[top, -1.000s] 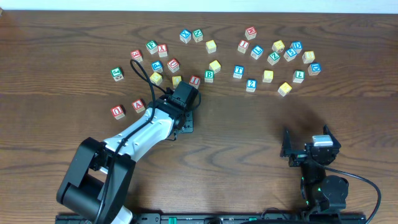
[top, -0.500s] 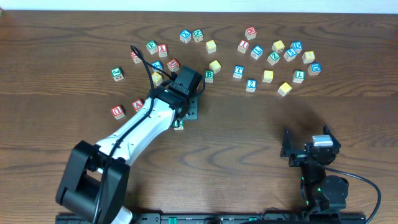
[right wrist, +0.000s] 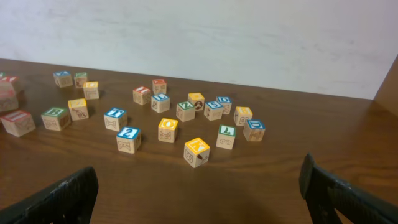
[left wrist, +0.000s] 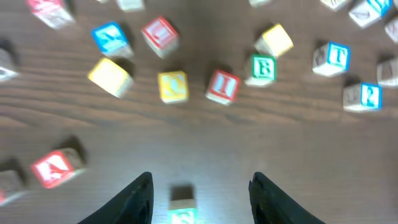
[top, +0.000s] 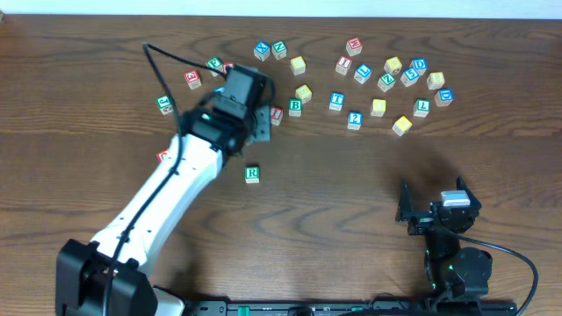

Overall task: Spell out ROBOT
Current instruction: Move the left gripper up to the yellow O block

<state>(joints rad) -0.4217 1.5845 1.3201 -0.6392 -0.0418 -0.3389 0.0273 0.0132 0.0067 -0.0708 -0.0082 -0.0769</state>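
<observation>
1. Across the table (top: 351,193), your left arm (top: 176,189) reaches toward the scattered cubes (top: 392,65).
2. Your left gripper (left wrist: 200,180) hangs released, empty.
3. Your right gripper (right wrist: 199,193) rests spread wide, empty.
4. R cube (top: 252,174) stands alone, apart from B cube (top: 296,107) and T cube (top: 336,102).

The left arm (top: 162,206) stretches long and nearly straight from its base at the near left, slanting forward and to the right. Its wrist bends over at the far end, and the left gripper (top: 258,123) points down with its jaws partly apart. The wrist view shows both fingers (left wrist: 138,199) with a gap between them. The right arm (top: 452,254) sits folded over its base at the near right. The right gripper (top: 432,206) faces forward, jaws spread wide.
</observation>
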